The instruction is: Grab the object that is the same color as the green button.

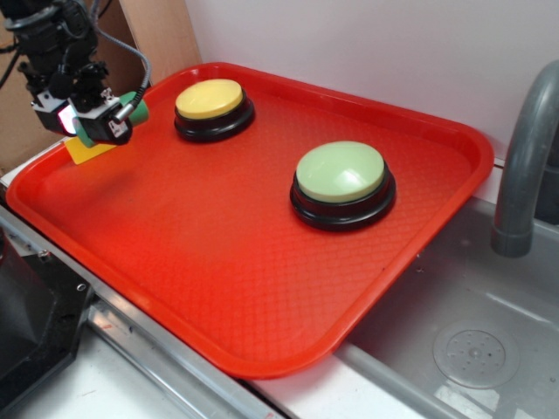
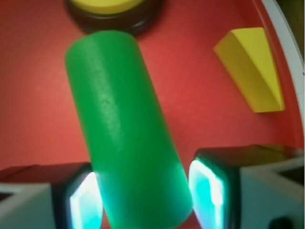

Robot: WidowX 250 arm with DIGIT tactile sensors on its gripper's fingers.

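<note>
Exterior view: the jaws [image 1: 103, 122] hang over the far left corner of a red tray [image 1: 218, 288], clamped on a green cylinder [image 1: 137, 108] whose end pokes out on the side toward the yellow button [image 1: 210, 99]. A yellow wedge [image 1: 87, 153] lies on the tray just under the jaws, partly hidden by them. The yellow button sits on a black base near the tray's far edge; the green button [image 1: 341, 172], also on a black base, sits well apart from it toward the right side of the tray. The tray rests on a white counter [image 1: 131, 349] beside a sink [image 1: 472, 349] with a grey faucet [image 1: 524, 148].

Wrist view: the cylinder [image 2: 128, 143] fills the middle, tilted, its near end squeezed between the two lit pads [image 2: 207, 188], which press on either side. Whether it is clear of the tray [image 2: 38, 95] cannot be told here. The wedge [image 2: 252, 67] lies on the tray to the upper right, near the rim and apart from the cylinder. The edge of the yellow button [image 2: 107, 5] shows at the top, just beyond the cylinder's far end.
</note>
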